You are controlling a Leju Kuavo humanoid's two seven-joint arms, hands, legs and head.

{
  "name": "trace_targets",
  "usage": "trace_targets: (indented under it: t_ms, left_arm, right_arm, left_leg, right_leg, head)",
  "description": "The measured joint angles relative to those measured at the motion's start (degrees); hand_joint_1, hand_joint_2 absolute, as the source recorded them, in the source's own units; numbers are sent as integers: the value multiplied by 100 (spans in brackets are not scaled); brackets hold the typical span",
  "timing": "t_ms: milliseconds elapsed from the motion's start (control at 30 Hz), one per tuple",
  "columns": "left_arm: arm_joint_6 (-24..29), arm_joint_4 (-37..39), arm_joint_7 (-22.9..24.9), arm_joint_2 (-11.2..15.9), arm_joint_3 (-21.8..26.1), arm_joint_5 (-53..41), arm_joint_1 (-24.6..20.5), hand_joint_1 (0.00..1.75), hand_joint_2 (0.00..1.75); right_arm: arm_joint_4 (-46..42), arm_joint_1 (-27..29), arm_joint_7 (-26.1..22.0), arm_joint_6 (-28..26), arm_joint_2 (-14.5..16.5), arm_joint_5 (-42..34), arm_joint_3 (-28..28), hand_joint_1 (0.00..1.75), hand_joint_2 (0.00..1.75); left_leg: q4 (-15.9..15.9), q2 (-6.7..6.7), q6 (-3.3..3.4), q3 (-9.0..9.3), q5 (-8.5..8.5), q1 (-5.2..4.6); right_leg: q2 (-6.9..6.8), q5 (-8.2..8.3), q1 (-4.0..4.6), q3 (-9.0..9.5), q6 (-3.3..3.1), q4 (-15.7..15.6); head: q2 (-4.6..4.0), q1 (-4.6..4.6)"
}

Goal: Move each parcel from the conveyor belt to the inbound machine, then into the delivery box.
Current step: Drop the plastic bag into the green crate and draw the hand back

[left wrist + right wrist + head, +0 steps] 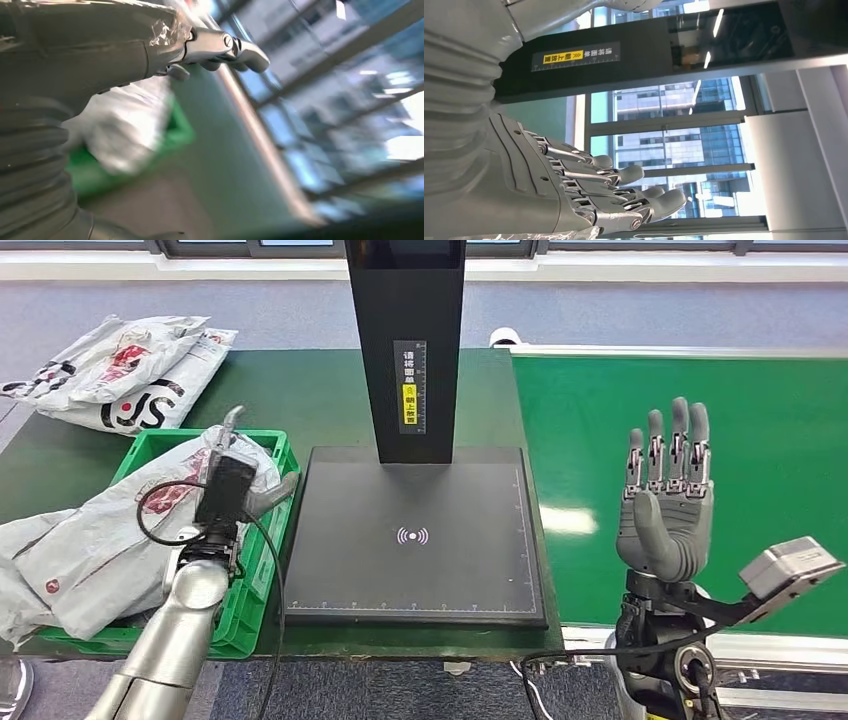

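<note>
Under left hand (232,475), parcel (90,550)

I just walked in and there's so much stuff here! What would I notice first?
Probably the right hand, held straight up with its fingers apart over the green conveyor belt, holding nothing. Next comes the tall black inbound machine in the middle, its flat pad bare. On the other side, the left hand is over a green box stuffed with a crinkly white parcel.
</note>
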Motion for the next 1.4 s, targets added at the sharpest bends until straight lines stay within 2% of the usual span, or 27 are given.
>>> trace_targets:
  t_ms: [200,467,667,800,933,1400]
  left_arm:
    - [-159,-1252,-339,-85,-566,1818,271,0,175]
    - [-324,-1846,-435,-214,-1064,2195,411,0,175]
    - [-345,-1835,-481,-412,-1331,2386,486,0,175]
    - [-334,-1646,-560,-585,-1383,2515,610,0,175]
    - [-344,-1462,-598,-703,-1396,2514,822,0,175]
    - [-290,-1205,-547,-809,-1396,2054,1261,0,175]
  right_arm:
    - [80,34,-72,-92,-25,-71,89,0,175]
    - [172,74,-93,-128,-34,-35,207,0,175]
    - [331,134,-124,-425,-33,385,399,0,175]
    - [579,143,-47,-752,-6,936,574,0,175]
    - [787,234,11,-930,50,1134,648,0,175]
    - [1043,519,154,-1116,254,1683,657,0,175]
  left_leg:
    - [0,-10,-3,-2,-2,1]
    - [-1,-8,-4,0,-2,1]
    - [0,-7,-4,0,-3,1]
    - [-1,-7,-4,0,-3,1]
    - [-1,-8,-4,-1,-3,1]
    - [-1,-8,-4,-2,-4,1]
  right_leg:
    - [-10,-2,4,1,0,0]
    - [-10,-3,3,2,0,0]
    - [-10,-2,1,2,0,0]
    - [-10,-3,1,2,0,0]
    - [-9,-5,2,2,1,0]
    - [-10,-6,2,2,0,0]
  head:
    - [1,0]
    - [1,0]
    - [0,0]
    - [1,0]
    - [1,0]
    - [1,0]
